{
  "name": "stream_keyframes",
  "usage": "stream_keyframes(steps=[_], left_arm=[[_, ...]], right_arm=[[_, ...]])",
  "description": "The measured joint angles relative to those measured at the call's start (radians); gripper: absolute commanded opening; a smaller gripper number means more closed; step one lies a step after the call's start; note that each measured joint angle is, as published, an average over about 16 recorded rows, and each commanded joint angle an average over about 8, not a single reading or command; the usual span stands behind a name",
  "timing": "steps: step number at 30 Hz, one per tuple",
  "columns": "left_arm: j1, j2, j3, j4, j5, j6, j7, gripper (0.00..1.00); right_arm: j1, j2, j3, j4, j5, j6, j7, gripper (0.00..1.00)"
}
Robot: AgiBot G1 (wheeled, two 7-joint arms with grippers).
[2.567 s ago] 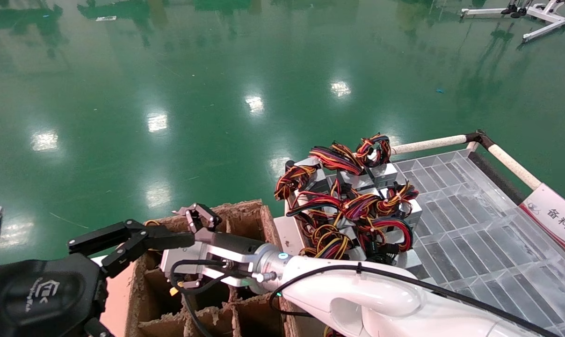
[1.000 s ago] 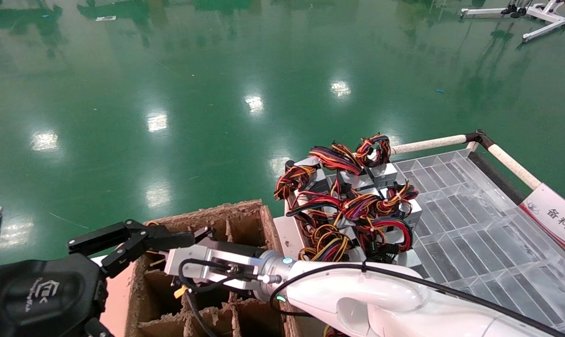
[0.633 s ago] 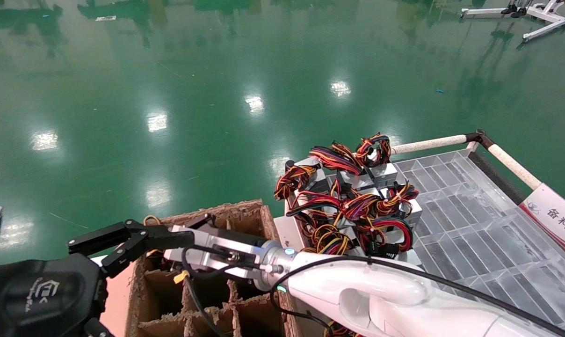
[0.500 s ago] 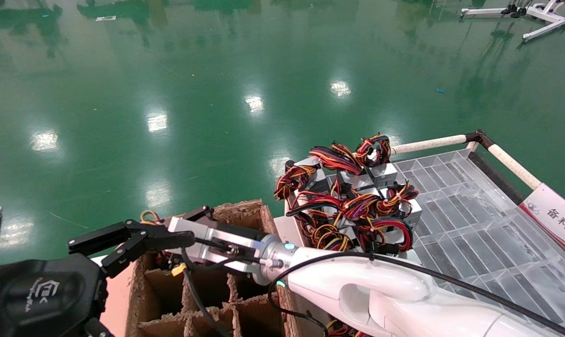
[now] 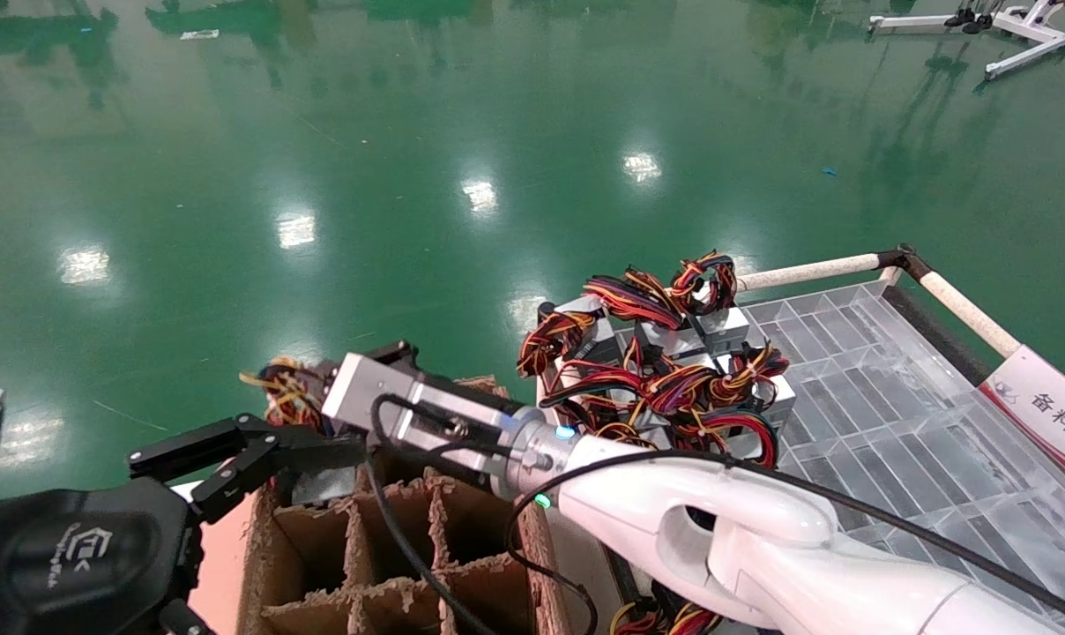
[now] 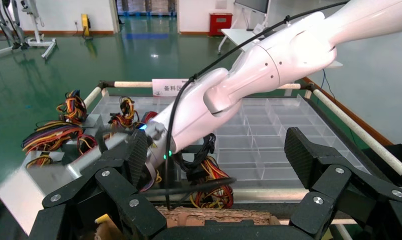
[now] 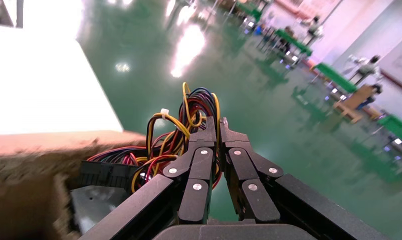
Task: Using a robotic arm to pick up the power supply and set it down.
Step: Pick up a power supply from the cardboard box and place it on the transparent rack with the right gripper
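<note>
Left gripper (image 5: 233, 454) sits parked at near left, fingers spread wide and empty. Beyond it, right gripper (image 7: 215, 131) is clamped on the wire bundle of the power supply (image 5: 293, 399), a grey metal box with looped red, yellow and black wires, still partly inside the far-left cell of the cardboard box (image 5: 471, 538). More units are piled on the clear tray (image 5: 885, 414) at right.

A factory or warehouse hall — the glossy green painted floor (image 5: 365, 132) runs wide and open, mirroring rows of ceiling lights. A railed cart with a clear gridded tray (image 5: 894, 441) bears a Chinese-lettered sign (image 5: 1048, 410) and a heap of wired power supplies (image 5: 665, 370), beside a divided cardboard box (image 5: 391, 547) — stock laid out for sorting.
</note>
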Motion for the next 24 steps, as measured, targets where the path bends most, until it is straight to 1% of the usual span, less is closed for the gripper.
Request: stream_keyframes(steps=[14, 19, 24], left_arm=[[0.000, 0.000, 0.000, 0.000, 0.000, 0.000, 0.000, 1.00], [0.000, 0.000, 0.000, 0.000, 0.000, 0.000, 0.000, 1.00], [0.000, 0.000, 0.000, 0.000, 0.000, 0.000, 0.000, 1.00]], right_arm=[[0.015, 0.028, 0.074, -0.012, 0.080, -0.152, -0.115, 0.00], [0.026, 0.060, 0.102, -0.003, 0.095, -0.198, -0.154, 0.00], [0.039, 0.116, 0.130, 0.036, 0.103, -0.225, -0.187, 0.00]])
